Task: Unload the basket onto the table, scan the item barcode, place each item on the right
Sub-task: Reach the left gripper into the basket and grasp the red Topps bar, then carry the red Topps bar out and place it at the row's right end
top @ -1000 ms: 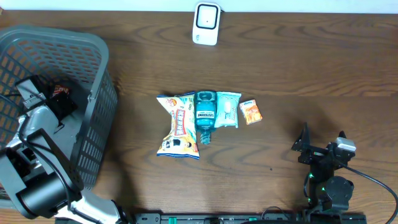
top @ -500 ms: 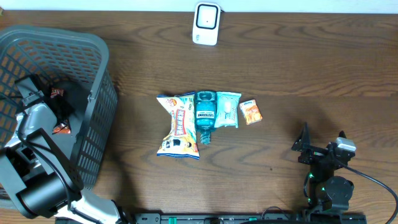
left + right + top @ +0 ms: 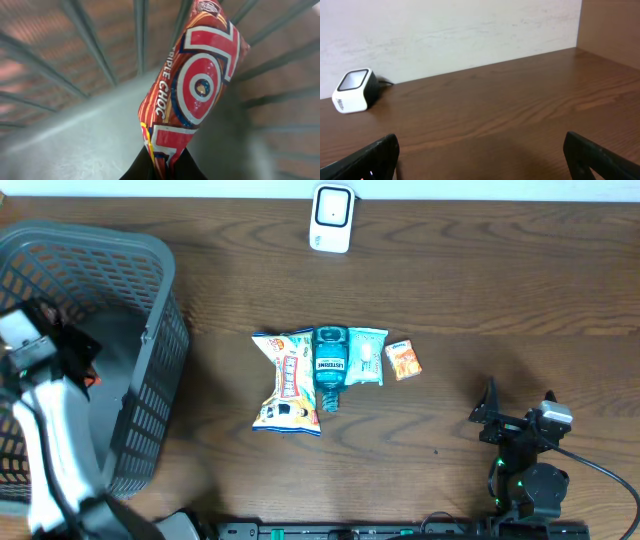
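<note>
Inside the basket [image 3: 168, 275] at the frame's left, the left fingers [image 3: 136, 169] were clamped on the lower end of a red snack packet [image 3: 197, 90]. The right fingers [image 3: 376, 156] stood wide apart over the tabletop [image 3: 495, 115], lower right.

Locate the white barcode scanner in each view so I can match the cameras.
Overhead: barcode scanner at top centre, on the table's far edge.
Left wrist: not in it; only a red snack packet inside the basket.
Right wrist: far left, in front of the pale wall.
Shared landmark: the table's far edge along that wall, seen in the overhead and right wrist views.
</note>
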